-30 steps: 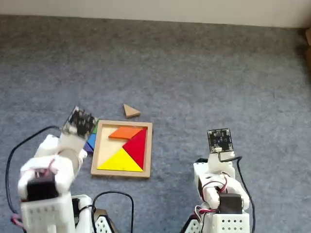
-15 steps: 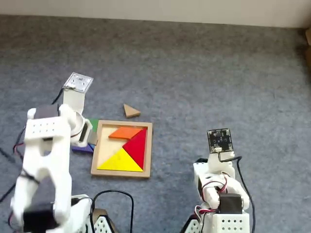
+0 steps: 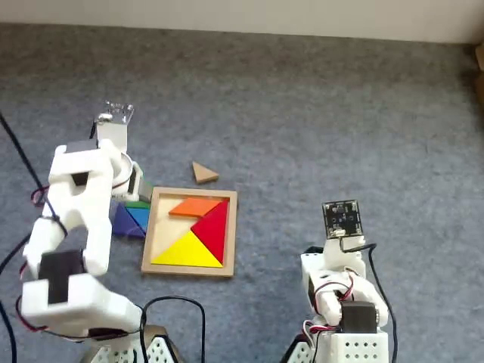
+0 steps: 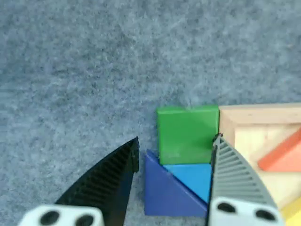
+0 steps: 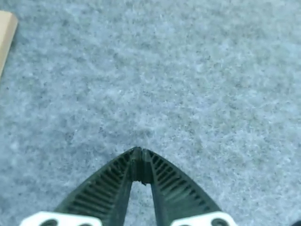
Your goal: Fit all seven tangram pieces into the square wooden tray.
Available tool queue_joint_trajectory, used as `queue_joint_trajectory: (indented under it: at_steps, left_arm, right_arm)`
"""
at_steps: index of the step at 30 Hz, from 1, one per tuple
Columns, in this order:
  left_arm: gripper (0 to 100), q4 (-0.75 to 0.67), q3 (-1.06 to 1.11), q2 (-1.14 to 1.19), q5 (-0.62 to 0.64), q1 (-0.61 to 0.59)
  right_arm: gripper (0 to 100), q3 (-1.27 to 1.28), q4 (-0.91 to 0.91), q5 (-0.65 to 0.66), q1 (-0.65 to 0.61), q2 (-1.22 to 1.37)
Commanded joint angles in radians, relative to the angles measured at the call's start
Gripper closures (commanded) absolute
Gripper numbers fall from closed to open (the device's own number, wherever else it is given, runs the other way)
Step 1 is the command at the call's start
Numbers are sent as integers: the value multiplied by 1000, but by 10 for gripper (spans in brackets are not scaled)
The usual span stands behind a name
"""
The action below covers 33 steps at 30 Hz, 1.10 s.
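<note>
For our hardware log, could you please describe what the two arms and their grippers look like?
The left arm and right arm are white, blocky plastic with black motors, thin red wires and black cables. The right one carries a dark square circuit board. The left gripper has one black and one grey finger; the right gripper has two black ones, all ribbed and pointed.

Closed right tool (image 5: 141, 165) above grey carpet (image 5: 188, 70)
</note>
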Motion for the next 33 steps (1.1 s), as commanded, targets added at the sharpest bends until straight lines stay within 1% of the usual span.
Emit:
queue_joint_trajectory:
  at_steps: [1,4,7,10,16,17,20,22,23,27,33]
  left_arm:
    - [748,-8,-140,124,15,-12]
    - [748,-2,-214,216,15,-13]
    - [748,83,-309,278,14,-27]
    - [748,129,-378,321,14,-48]
    - [749,172,-433,364,8,-54]
    - [757,176,-433,363,-9,-50]
    - [832,180,-429,360,-72,-25]
    - [866,189,-433,360,-86,-7]
    - [867,196,-433,358,-87,2]
    - [864,250,-440,289,-87,41]
    - [864,370,-423,70,-87,114]
  right_arm:
    - [994,94,-15,-11,13,-12]
    - [994,94,-15,-11,13,-10]
    - [994,94,-15,-11,13,-10]
    - [994,94,-15,-11,13,-10]
    - [994,94,-15,-11,13,-10]
    - [994,94,-15,-11,13,-10]
    - [994,94,-15,-11,13,-10]
    - [994,94,-15,-11,13,-10]
    - [994,94,-15,-11,13,-10]
    - [994,94,-15,-11,13,-10]
    - [994,94,-15,-11,13,-10]
